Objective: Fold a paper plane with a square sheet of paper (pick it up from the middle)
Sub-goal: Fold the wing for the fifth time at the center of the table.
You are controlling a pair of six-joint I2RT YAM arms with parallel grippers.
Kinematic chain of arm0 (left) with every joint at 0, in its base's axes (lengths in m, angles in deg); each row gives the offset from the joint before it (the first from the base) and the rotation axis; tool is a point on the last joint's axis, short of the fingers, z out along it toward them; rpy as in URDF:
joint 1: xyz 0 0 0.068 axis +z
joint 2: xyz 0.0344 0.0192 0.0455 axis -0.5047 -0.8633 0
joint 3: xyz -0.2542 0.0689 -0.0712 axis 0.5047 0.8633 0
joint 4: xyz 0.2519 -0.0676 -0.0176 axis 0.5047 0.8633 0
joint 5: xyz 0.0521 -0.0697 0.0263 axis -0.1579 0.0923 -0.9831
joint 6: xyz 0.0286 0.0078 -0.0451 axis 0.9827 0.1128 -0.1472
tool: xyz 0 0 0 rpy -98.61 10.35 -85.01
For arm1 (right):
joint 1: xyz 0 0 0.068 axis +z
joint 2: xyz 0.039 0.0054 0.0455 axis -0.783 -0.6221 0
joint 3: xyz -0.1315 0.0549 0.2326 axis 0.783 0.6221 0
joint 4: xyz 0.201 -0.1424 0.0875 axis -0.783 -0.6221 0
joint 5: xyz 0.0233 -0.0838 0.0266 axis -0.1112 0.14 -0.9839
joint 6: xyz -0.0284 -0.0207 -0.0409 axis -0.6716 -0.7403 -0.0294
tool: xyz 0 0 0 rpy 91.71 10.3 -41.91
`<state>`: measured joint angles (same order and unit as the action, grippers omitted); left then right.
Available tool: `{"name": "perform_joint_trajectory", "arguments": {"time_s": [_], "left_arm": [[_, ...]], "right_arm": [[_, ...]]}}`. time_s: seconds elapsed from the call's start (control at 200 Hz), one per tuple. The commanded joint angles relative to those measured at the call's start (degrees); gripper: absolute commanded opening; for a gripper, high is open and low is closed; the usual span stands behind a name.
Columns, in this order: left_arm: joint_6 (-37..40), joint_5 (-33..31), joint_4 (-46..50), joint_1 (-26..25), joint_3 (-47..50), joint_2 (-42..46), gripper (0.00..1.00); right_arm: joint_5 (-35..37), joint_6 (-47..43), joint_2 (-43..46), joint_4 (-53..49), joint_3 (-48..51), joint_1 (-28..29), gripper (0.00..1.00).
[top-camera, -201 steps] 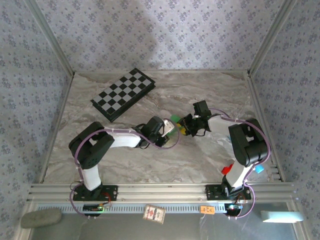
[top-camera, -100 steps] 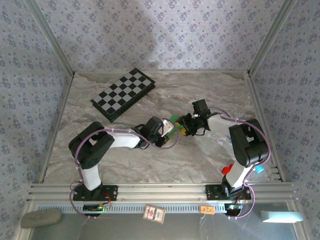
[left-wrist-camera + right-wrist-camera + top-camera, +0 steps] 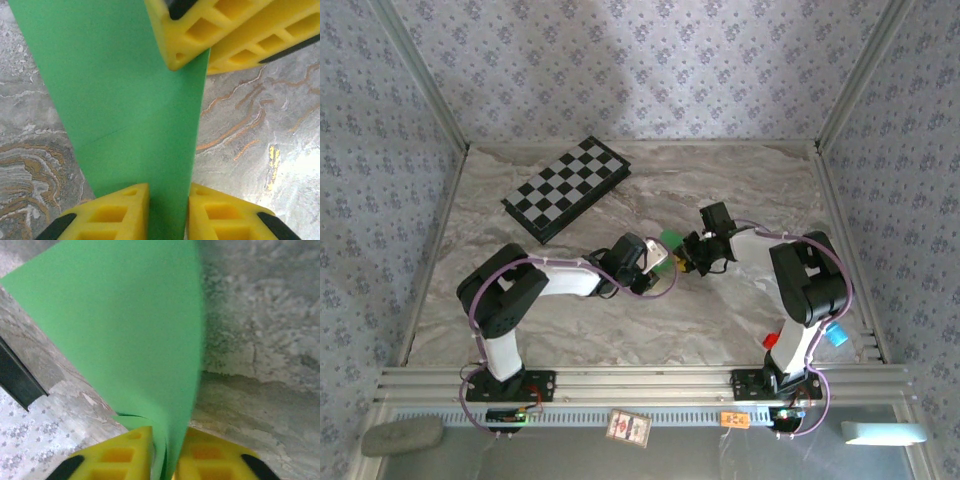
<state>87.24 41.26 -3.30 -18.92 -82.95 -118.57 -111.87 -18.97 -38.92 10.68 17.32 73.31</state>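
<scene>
Both arms meet mid-table over the marbled grey stone top [image 3: 740, 190]. The paper plane [image 3: 668, 240] sits right between them, just above the surface: smooth, matte, bright green.

On the right wrist cam, the right gripper [image 3: 167, 437] has its chunky yellow honeycomb-looking fingers [image 3: 125, 450] squeezed nearly together. A couple of thin folded layers of the paper [image 3: 135, 330] are pinched in the slit, so that one has a proper hold. From there the sheet fans out into a broad wedge.

On the left wrist cam, the left gripper [image 3: 169, 192] has its jaws only narrowly apart, with green filling the gap. The paper [image 3: 135, 100] is wider than that gap and looks like it runs behind the fingers, so I honestly can't tell if it's clamping anything. The strip is flat with clean straight edges and one faint crease line. The right gripper [image 3: 195, 57] pokes in from the top, its tips on the paper's edge.

A glossy black-and-white checkered board [image 3: 565, 187] lies well apart, towards the back left.
</scene>
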Motion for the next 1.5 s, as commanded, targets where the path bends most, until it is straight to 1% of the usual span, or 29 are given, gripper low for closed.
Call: {"name": "perform_joint_trajectory", "arguments": {"time_s": [0.0, 0.075, 0.175, 0.305, 0.535, 0.795, 1.024, 1.374, 1.494], "left_arm": [[0.3, 0.2, 1.3, 0.3, 0.1, 2.9, 0.28], [-0.7, 0.5, 2.1, 0.3, -0.1, 4.5, 0.33], [-2.2, 0.2, 2.7, 0.2, 0.1, 6.2, 0.38], [-3.3, 0.1, 2.5, -0.5, 0.8, 6.9, 0.39], [-3.7, -1.3, 2.8, -1.2, 0.4, 4.6, 0.39], [-4.1, -3.9, 2.4, -1.6, 0.5, 2.2, 0.31], [-4.5, -5.1, 2.0, -1.5, 1.1, 1.0, 0.25], [-5.4, -4.9, 0.8, -1.5, 1.6, -0.1, 0.24], [-5.5, -4.9, 0.7, -1.6, 1.7, 0.3, 0.24]], "right_arm": [[0.0, -0.1, 0.5, -0.7, -1.3, 0.4, 0.10], [1.1, -0.2, 1.7, -0.4, -1.1, 0.5, 0.05], [3.1, -0.3, 3.0, -0.8, -1.1, 0.7, 0.03], [3.8, -0.2, 3.7, -1.0, -1.3, 1.1, 0.02], [3.7, 0.3, 3.6, -1.2, -1.6, 1.6, 0.02], [3.7, 0.4, 3.5, -1.8, -2.1, 1.7, 0.03], [3.5, 0.4, 3.6, -2.1, -2.2, 1.7, 0.06], [2.4, -0.1, 3.6, -2.4, -3.0, 2.2, 0.11], [2.7, -0.5, 3.5, -3.0, -3.2, 2.4, 0.10]]}}
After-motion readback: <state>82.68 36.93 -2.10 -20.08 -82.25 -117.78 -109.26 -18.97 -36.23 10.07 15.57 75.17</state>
